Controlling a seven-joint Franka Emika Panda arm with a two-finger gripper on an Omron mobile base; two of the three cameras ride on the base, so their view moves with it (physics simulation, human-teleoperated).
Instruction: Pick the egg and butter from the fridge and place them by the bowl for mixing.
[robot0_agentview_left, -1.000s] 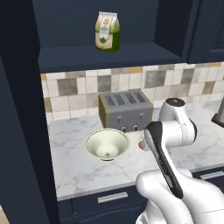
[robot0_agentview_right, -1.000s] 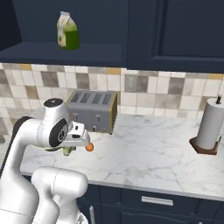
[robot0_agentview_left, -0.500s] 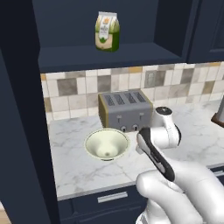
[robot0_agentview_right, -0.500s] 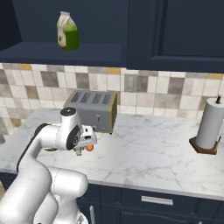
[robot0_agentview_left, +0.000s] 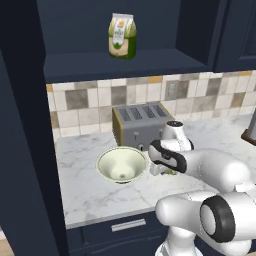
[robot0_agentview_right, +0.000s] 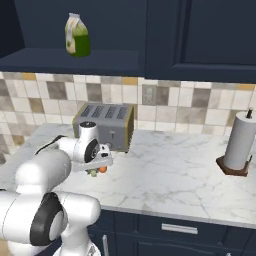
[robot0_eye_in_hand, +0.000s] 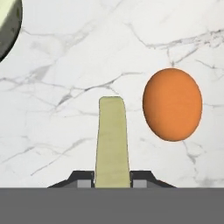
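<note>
In the hand view the butter (robot0_eye_in_hand: 112, 140), a pale olive stick, stands between the finger tips of my gripper (robot0_eye_in_hand: 112, 177), which is shut on it just above the marble counter. The orange-brown egg (robot0_eye_in_hand: 172, 104) lies on the counter right beside the stick, apart from it. The bowl's rim (robot0_eye_in_hand: 8, 26) shows at the top left corner. From the left base view the gripper (robot0_agentview_left: 161, 167) hangs close to the right side of the cream-green bowl (robot0_agentview_left: 121, 165). In the right base view the egg (robot0_agentview_right: 102, 169) sits under the gripper (robot0_agentview_right: 96, 168). The fridge is out of view.
A grey toaster (robot0_agentview_left: 142, 125) stands against the tiled wall behind the bowl. A green carton (robot0_agentview_left: 122, 36) sits on the shelf above. A paper towel roll (robot0_agentview_right: 239, 142) stands at the counter's right end. Dark navy cabinets frame the counter.
The arm has folded down lower over the counter, and the hand has crept a little toward the bowl and egg, with the butter still in it.
</note>
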